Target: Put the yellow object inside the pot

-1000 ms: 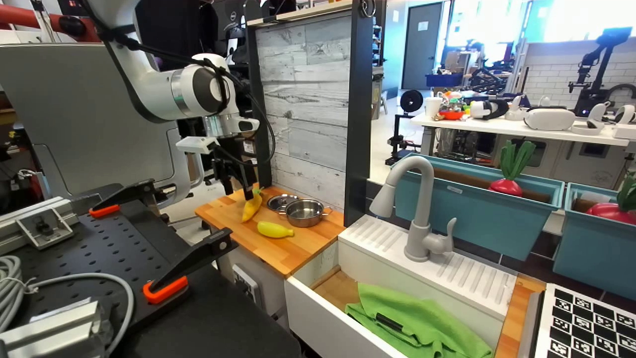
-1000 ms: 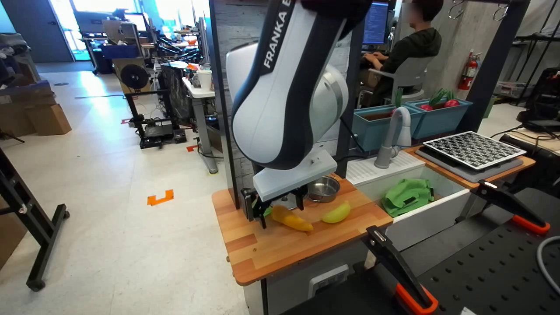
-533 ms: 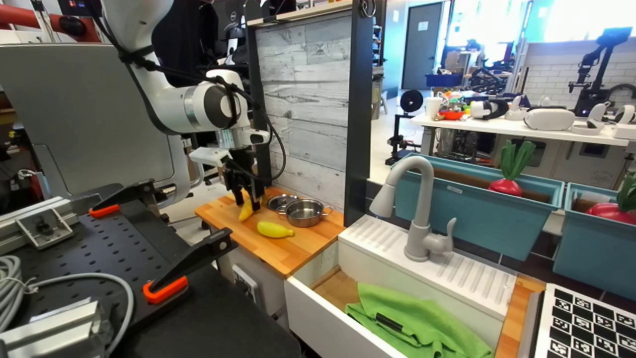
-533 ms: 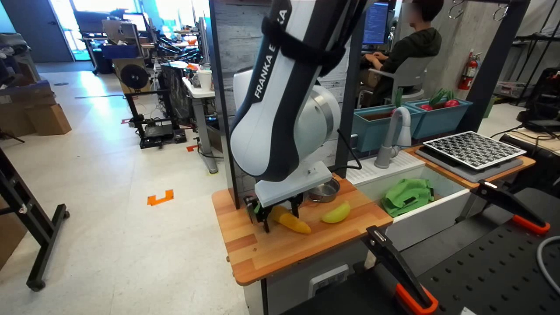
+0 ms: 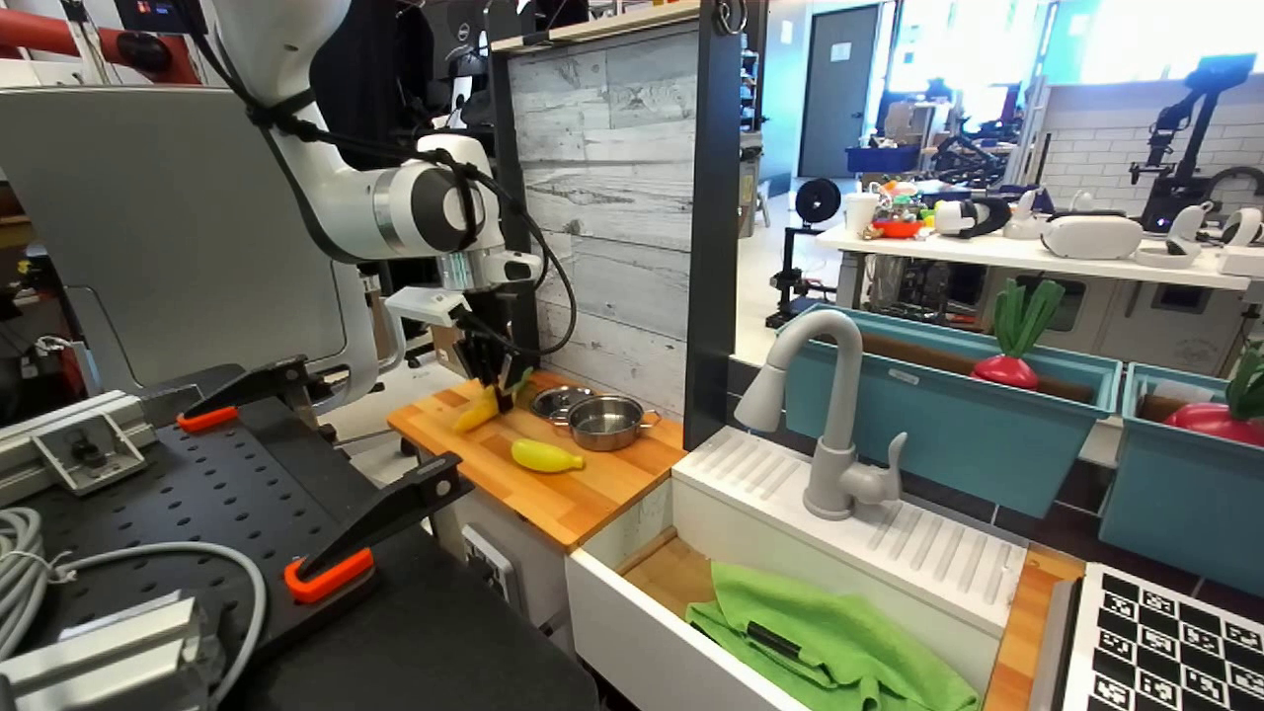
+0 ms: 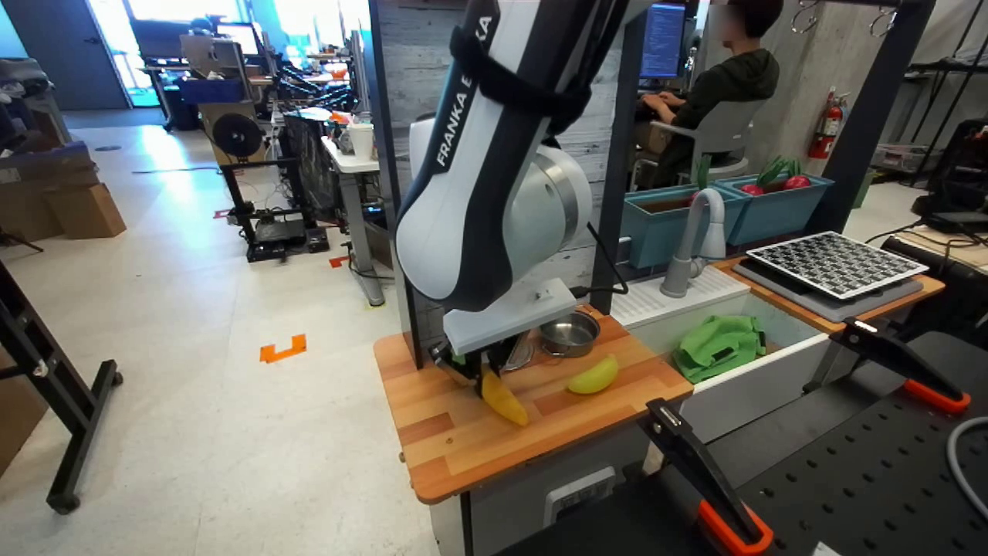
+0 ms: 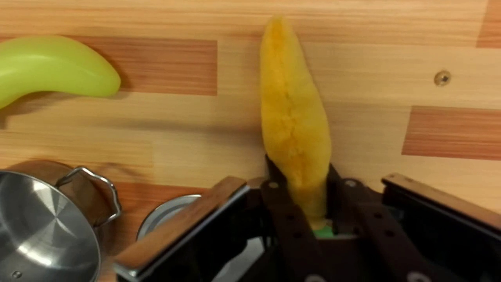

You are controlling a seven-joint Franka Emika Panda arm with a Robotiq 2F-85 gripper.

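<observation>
The yellow object (image 7: 291, 113) is long and slim, with a green tip at one end. In the wrist view my gripper (image 7: 301, 166) is shut on its green-tipped end, a dark finger pressed to each side. Its free end sticks out from the gripper (image 6: 486, 380), low over the board; whether it touches the wood I cannot tell. Both exterior views show the yellow object (image 5: 477, 413) partly covered by the fingers. The pot (image 5: 604, 427), shiny silver with looped handles, stands upright beside the gripper. In the wrist view the pot (image 7: 43, 239) shows a bare inside at the lower left.
A round lid (image 5: 561, 400) lies between gripper and pot. A plumper lime-yellow banana shape (image 7: 58, 64) rests on the wooden board (image 6: 432, 455). Behind rises a grey plank panel (image 5: 607, 197). A white sink (image 5: 632, 632) with a tall faucet (image 5: 837, 425) adjoins the board.
The gripper has come down over the yellow object and its fingers have closed on the green-tipped end. The object's free end has swung round on the board. Pot and lime-yellow shape have stayed put.
</observation>
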